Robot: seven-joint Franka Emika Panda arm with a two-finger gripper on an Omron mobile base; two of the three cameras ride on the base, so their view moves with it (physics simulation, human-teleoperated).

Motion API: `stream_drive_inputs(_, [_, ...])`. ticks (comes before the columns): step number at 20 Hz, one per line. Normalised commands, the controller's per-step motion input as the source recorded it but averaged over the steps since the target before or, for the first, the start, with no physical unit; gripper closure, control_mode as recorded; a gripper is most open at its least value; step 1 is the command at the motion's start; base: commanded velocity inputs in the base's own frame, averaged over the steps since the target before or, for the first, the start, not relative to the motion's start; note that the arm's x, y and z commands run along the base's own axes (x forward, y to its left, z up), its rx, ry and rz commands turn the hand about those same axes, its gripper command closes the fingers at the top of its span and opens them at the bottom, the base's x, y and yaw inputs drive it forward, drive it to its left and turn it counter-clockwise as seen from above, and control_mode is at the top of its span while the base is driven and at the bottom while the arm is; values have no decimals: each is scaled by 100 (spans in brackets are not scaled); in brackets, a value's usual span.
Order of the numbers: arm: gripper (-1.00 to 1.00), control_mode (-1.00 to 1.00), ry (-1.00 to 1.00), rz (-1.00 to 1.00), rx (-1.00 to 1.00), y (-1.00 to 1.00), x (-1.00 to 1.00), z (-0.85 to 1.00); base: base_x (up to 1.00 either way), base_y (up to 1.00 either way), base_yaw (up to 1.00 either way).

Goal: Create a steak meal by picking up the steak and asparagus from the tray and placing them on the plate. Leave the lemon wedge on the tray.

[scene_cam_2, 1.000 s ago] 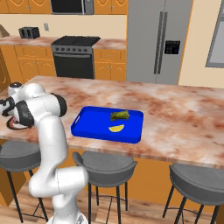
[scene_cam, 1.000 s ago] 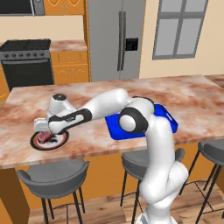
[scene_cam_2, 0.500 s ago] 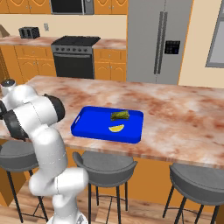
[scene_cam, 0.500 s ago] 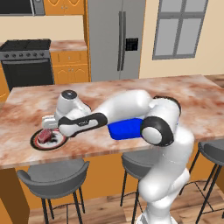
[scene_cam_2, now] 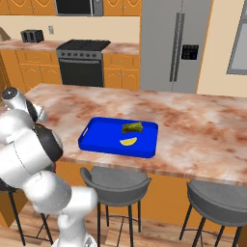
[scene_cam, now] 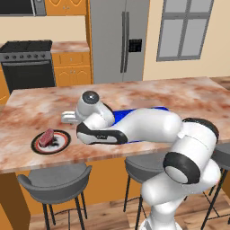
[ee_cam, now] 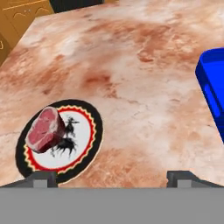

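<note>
- Steak lies on the plate, toward its edge
- Asparagus and lemon wedge lie on the tray
- Gripper wide apart, empty, above the tabletop
- Risk: grabbing the nearby lemon instead of asparagus

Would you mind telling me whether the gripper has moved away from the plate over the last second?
Yes. In the left base view the gripper has lifted off the plate and drawn back toward the tray, leaving the steak on the plate.
</note>
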Motion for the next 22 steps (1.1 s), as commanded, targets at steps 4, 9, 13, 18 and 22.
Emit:
stream_drive_inputs(4, [-100, -100, -4, -25, 3, -94, 0, 55, 0, 0, 0])
stream_drive_inputs(9, [-100, -100, 0, -23, 9, -100, 0, 35, 0, 0, 0])
stream_drive_inputs(13, [-100, -100, 0, -17, 14, -100, 0, 15, 0, 0, 0])
stream_drive_inputs(18, [-100, -100, 1, -15, 13, -100, 0, 0, 0, 0, 0])
stream_drive_inputs(22, [-100, -100, 2, -15, 9, -100, 13, -2, 0, 0, 0])
